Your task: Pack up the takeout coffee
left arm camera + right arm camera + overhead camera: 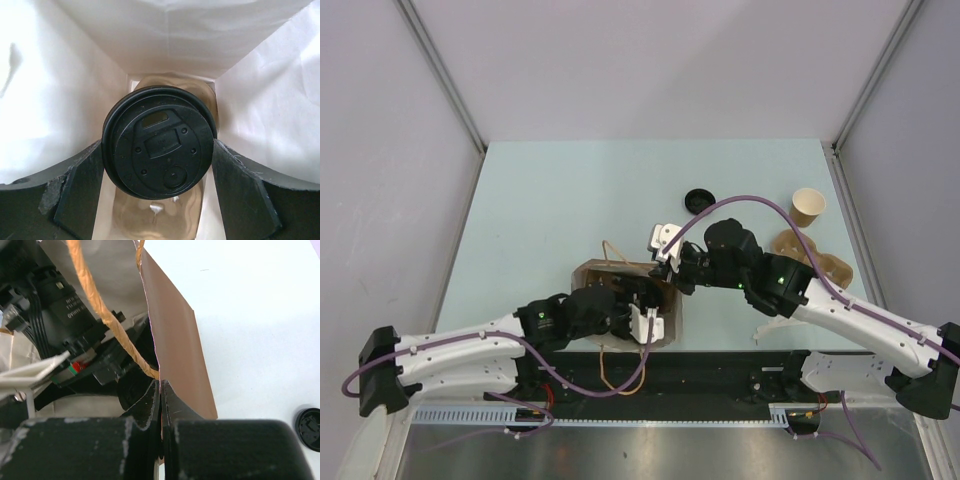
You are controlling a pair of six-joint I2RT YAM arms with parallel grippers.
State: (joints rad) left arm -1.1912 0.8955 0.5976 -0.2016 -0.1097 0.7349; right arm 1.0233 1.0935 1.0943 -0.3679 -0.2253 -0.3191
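Note:
The takeout coffee, a cup with a round black lid (160, 140), is down inside the tall brown paper bag (592, 270), whose white inner walls (60, 90) surround it. My left gripper (159, 145) reaches into the bag from above (638, 300), and its two fingers press the lid's left and right sides. The cup's body is hidden under the lid. My right gripper (161, 385) is shut on the bag's rim at its right side (672, 268), pinching the brown wall (175, 340) beside a twine handle (100, 305).
A second tan cup (808, 207), open and without a lid, stands at the far right. A loose black lid (698, 199) lies behind the bag and also shows in the right wrist view (309, 422). The brown pulp carrier tray (817, 262) lies at the right.

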